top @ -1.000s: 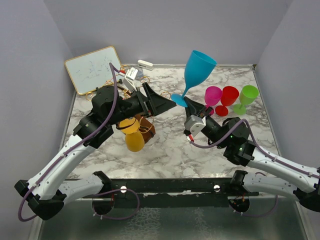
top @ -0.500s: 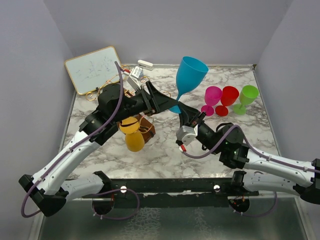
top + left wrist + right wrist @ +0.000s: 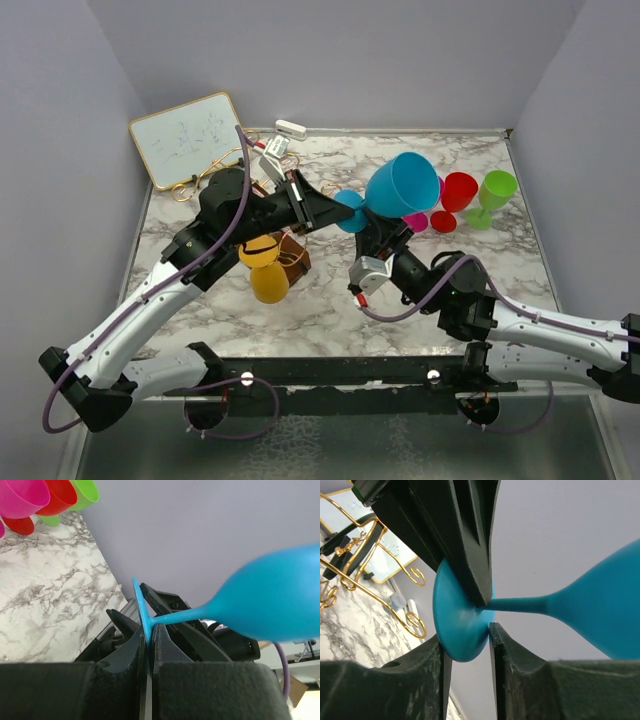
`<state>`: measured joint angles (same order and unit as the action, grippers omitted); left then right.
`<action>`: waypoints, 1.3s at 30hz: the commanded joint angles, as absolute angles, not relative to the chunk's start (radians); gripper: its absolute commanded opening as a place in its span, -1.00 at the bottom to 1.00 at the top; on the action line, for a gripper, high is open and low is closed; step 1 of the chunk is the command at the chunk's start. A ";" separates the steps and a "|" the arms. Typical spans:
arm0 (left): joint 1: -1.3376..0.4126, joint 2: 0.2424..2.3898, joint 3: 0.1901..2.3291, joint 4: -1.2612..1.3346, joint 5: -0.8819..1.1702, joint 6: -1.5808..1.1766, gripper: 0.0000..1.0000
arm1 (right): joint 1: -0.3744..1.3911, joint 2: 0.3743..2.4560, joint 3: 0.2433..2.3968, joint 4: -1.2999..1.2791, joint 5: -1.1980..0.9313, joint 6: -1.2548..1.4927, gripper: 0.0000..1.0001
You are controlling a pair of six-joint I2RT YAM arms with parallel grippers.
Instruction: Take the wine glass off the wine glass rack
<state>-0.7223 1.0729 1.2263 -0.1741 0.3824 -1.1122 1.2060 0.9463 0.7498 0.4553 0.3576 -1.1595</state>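
A blue wine glass [image 3: 403, 185] hangs in the air over the middle of the table, tipped with its bowl toward the right. My left gripper [image 3: 335, 212] is shut on the rim of its round foot [image 3: 141, 607], which is pinched edge-on between the pads. My right gripper [image 3: 466, 635] stands open just below, its fingers [image 3: 520, 675] straddling the same foot [image 3: 457, 625] with a gap. The wine glass rack [image 3: 293, 258], gold wire on a dark brown base, stands under the left arm with a yellow glass [image 3: 268, 272] on it. Its curled hooks [image 3: 350, 575] show in the right wrist view.
Pink [image 3: 432, 195], red [image 3: 459, 192] and green [image 3: 497, 190] glasses stand upright at the back right. A small whiteboard [image 3: 187, 138] leans at the back left, with a white gadget [image 3: 290, 128] near the back edge. Grey walls close in three sides.
The left gripper has closed on the blue glass's foot. The right gripper, shut on that foot before, has opened. The glass has tipped from nearly upright to leaning right.
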 commanded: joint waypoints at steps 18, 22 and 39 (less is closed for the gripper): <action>-0.727 0.718 1.286 -0.449 -0.078 -0.705 -1.00 | 1.218 0.786 1.215 -0.621 0.472 0.047 -0.30; -0.727 0.662 1.263 -0.541 -0.105 -0.655 -1.00 | 1.218 0.954 1.426 -0.790 0.478 0.144 -0.29; -0.727 0.583 1.275 -0.694 -0.154 -0.617 -1.00 | 1.218 1.394 2.185 -1.003 0.310 0.134 -0.05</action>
